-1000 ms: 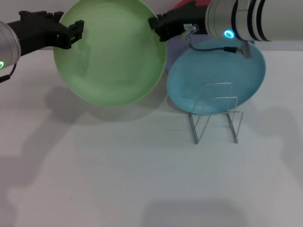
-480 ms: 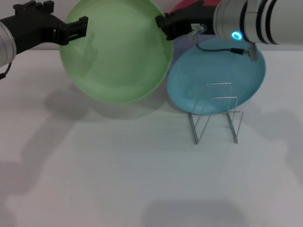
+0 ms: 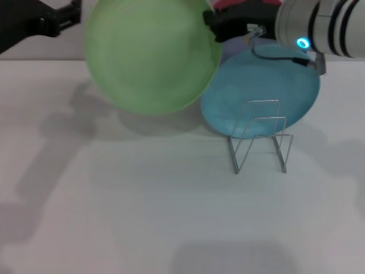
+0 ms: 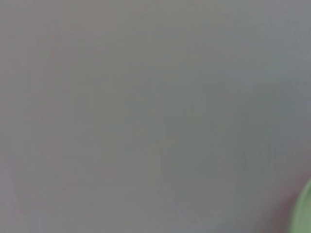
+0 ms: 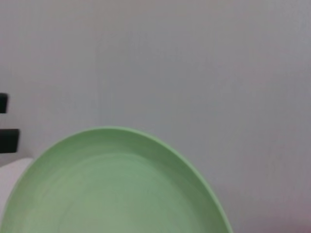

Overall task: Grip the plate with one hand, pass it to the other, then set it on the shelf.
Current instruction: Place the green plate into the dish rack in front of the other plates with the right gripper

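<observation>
Tabletop [image 3: 142, 217] nearest you lies bare and white, giving you open room in front of the shelf [image 3: 259, 137], which stands upright on the right half with its wire dividers pointing up. Just behind the shelf you see the turquoise plate [image 3: 262, 91] standing tilted, its near edge hidden by the wires. Farther back and raised off the table, the plate [image 3: 151, 54] hangs tilted, its face toward you, its right rim overlapping the turquoise plate's left edge from above. Your right gripper [image 3: 212, 23] is clenched on that right rim at the upper side. Your left gripper [image 3: 71, 14] sits at the top left, apart from the plate's left rim with a clear gap; it has let go. In the right wrist view the plate's [image 5: 116, 184] curved edge fills the lower part.
</observation>
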